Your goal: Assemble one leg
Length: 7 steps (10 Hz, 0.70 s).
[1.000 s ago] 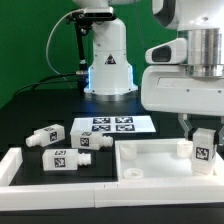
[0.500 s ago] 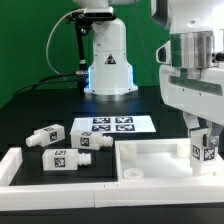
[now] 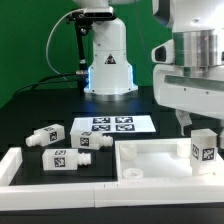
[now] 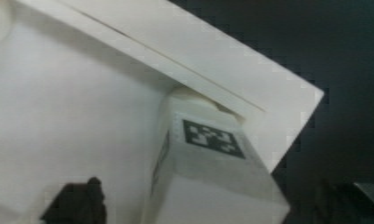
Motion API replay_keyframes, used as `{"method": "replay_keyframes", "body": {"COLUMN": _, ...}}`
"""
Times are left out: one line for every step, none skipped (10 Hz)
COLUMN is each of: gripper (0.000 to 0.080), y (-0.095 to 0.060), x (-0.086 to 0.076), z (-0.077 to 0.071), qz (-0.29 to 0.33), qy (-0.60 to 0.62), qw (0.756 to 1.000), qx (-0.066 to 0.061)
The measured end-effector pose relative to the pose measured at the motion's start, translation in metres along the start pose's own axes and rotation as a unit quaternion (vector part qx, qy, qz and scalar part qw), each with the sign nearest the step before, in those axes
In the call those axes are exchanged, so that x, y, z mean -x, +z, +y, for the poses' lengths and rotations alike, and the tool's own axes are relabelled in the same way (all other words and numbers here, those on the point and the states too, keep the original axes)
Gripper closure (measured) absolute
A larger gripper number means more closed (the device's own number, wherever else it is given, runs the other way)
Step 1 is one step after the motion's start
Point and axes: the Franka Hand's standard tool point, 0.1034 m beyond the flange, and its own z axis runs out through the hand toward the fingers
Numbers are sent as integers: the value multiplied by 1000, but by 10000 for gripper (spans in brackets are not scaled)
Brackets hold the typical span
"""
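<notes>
The jaws have let go of the leg (image 3: 203,147), now spread and empty; it stands on the panel (image 3: 150,160).

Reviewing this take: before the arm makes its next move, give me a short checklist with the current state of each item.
1. Leg stands upright at the panel corner: ok.
2. Gripper clear of that leg: not yet in the exterior view, it is still at the leg's top.
3. Peg fully seated in the panel: cannot tell, joint is hidden.
4. Fingers open: ok.
5. Spare legs lie loose beside the marker board: ok.
</notes>
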Motion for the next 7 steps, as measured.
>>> {"method": "replay_keyframes", "body": {"gripper": 166, "y": 1, "x": 1, "z": 0, "qz": -2, "qy": -86, "qw": 996, "qx": 1}}
{"method": "replay_keyframes", "body": {"gripper": 154, "y": 1, "x": 4, "z": -1, "qz": -3, "qy": -126, "qw": 992, "qx": 1}}
{"method": "replay_keyframes", "body": {"gripper": 154, "y": 1, "x": 2, "z": 0, "qz": -2, "qy": -160, "qw": 987, "qx": 1}}
{"method": "replay_keyframes", "body": {"gripper": 151, "y": 1, "x": 2, "z": 0, "qz": -2, "qy": -176, "qw": 984, "qx": 1}}
{"method": "replay_keyframes", "body": {"gripper": 151, "y": 1, "x": 1, "z": 0, "qz": -2, "qy": -236, "qw": 972, "qx": 2}}
{"method": "replay_keyframes", "body": {"gripper": 151, "y": -1, "x": -2, "z": -1, "qz": -1, "qy": -338, "qw": 941, "qx": 9}}
{"method": "replay_keyframes", "body": {"gripper": 151, "y": -1, "x": -4, "z": -1, "qz": -2, "qy": -417, "qw": 909, "qx": 10}}
